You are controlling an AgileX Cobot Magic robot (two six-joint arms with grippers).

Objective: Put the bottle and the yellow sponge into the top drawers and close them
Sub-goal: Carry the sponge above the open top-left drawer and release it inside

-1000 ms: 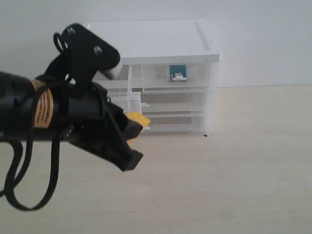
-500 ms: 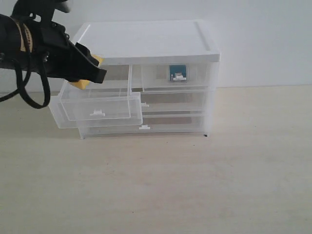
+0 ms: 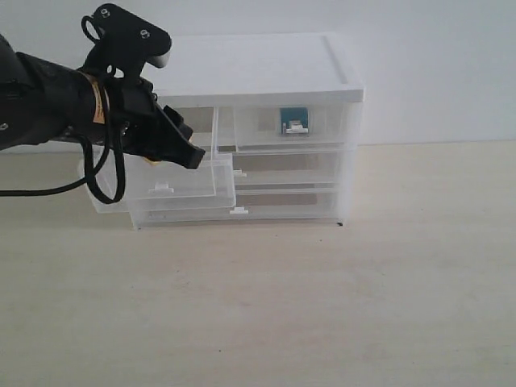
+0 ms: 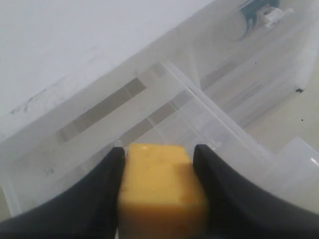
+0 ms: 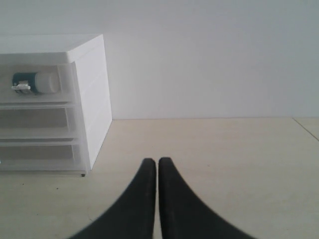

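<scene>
Yellow sponge (image 4: pixel 162 199): pinched in the left pincer (image 4: pixel 158 159), above the pulled-out top left drawer (image 3: pixel 193 184).
Release: we lower it inside the walls, then spread the fingers.
Bottle (image 3: pixel 294 122): inside the shut top right drawer (image 3: pixel 322 129).
Right pincer (image 5: pixel 158 167): pressed together, empty, over the bench (image 5: pixel 224 149).

Exterior camera: I'm raised, looking down, facing cabinet (image 3: pixel 258 68) front square-on, wall (image 3: pixel 435 64) behind, middle distance. Left wrist camera: very near, staring down into pulled-out top left drawer (image 3: pixel 173 173), cabinet top alongside. Right wrist camera: low over table (image 5: pixel 224 159), well back, viewing cabinet's right end. All three catch bottle (image 3: pixel 294 122) inside top right drawer (image 3: pixel 330 129).
</scene>
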